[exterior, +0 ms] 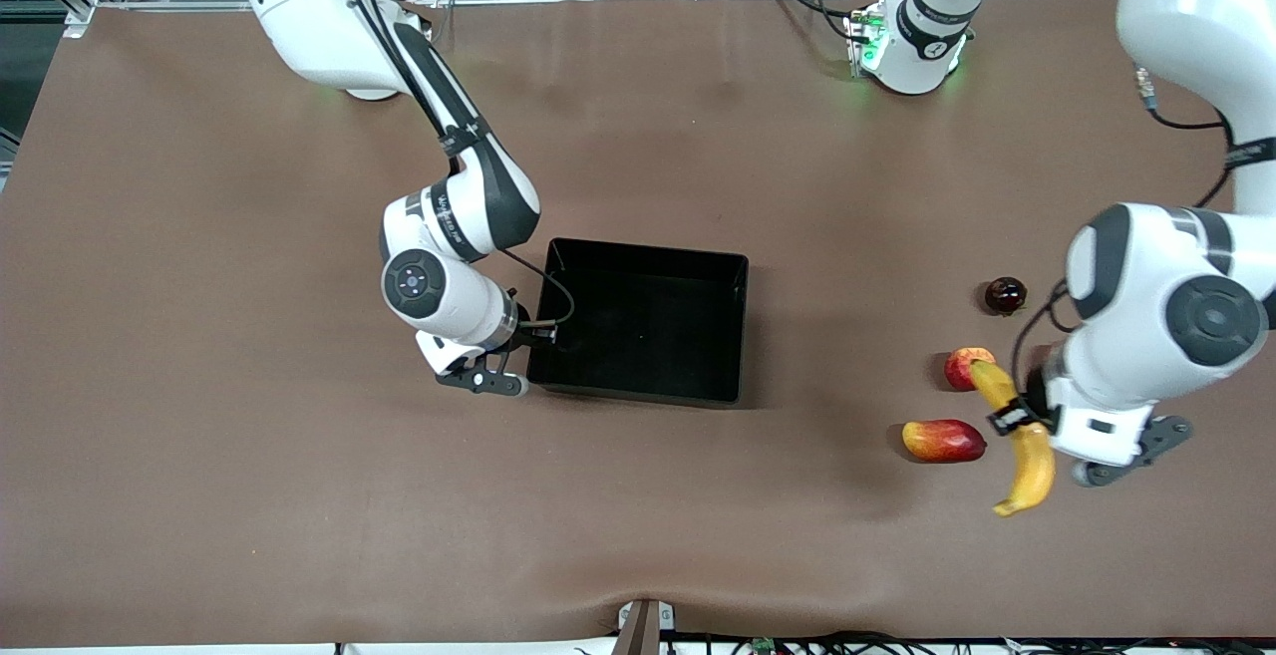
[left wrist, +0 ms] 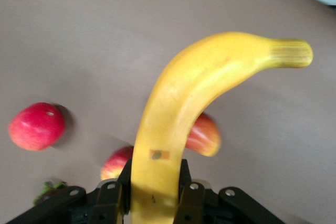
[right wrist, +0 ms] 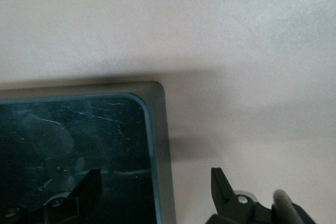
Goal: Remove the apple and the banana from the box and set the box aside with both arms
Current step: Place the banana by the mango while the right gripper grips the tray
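Note:
The yellow banana [exterior: 1027, 456] hangs in the air in my left gripper [exterior: 1015, 418], which is shut on it around its middle, over the table beside the other fruits. In the left wrist view the banana [left wrist: 184, 103] rises from between the fingers [left wrist: 110, 198]. The small red apple with yellow streaks [exterior: 967, 368] lies on the table under the banana's upper end, and it also shows in the left wrist view [left wrist: 116, 163]. The black box [exterior: 648, 326] sits mid-table. My right gripper [exterior: 538, 336] is open and straddles the box wall [right wrist: 160, 129] at the right arm's end.
A red-and-yellow mango [exterior: 942, 440] lies nearer the camera than the apple. A small dark round fruit [exterior: 1005, 295] lies farther back. A pinkish-red round fruit [left wrist: 37, 126] shows in the left wrist view. The box holds nothing.

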`<action>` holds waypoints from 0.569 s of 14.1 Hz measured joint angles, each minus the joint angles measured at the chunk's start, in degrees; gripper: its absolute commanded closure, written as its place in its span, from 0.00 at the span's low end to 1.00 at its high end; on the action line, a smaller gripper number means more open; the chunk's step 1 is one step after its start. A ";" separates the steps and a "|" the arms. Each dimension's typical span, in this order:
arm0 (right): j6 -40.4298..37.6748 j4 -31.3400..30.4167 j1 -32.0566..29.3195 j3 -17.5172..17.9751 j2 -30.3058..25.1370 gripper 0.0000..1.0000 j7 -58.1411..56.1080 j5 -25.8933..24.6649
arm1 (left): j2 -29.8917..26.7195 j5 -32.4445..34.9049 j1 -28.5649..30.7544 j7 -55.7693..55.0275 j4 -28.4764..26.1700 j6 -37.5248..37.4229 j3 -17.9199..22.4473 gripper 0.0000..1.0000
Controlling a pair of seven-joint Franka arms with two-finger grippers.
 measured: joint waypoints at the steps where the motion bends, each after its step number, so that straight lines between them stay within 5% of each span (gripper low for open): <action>1: 0.13 -0.29 0.17 -0.02 0.00 1.00 -0.01 -0.26 | 0.60 0.00 1.36 0.46 -0.73 0.77 0.00 1.00; 8: -0.32 -0.35 0.72 -0.68 -0.14 1.00 -0.01 -0.64 | 10.16 7.73 8.66 1.43 -3.21 11.02 0.49 1.00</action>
